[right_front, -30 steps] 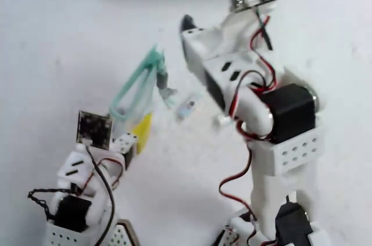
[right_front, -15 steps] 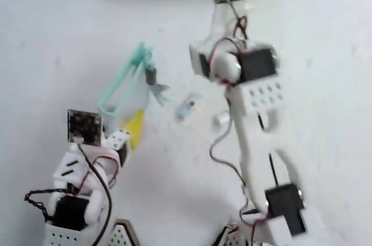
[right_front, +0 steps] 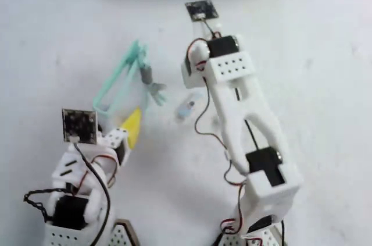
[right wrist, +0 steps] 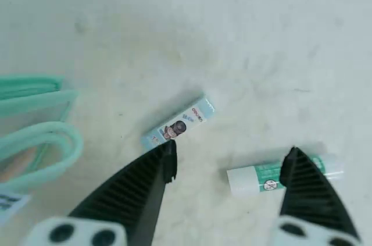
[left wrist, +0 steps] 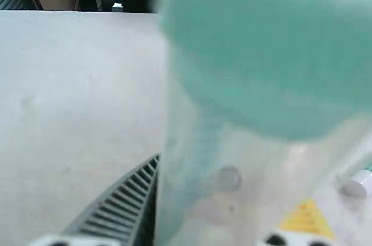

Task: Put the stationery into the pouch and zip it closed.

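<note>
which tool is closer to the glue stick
Right. The right tool hangs open over the glue stick, with one finger overlapping it in the wrist view. The left tool is off to the side, shut on the pouch.

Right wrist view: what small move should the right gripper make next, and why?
Probably twist the wrist, then lower. The right gripper hovers open over the glue stick, which lies along the gap between its fingers rather than across it. The left gripper holds the pouch.
</note>
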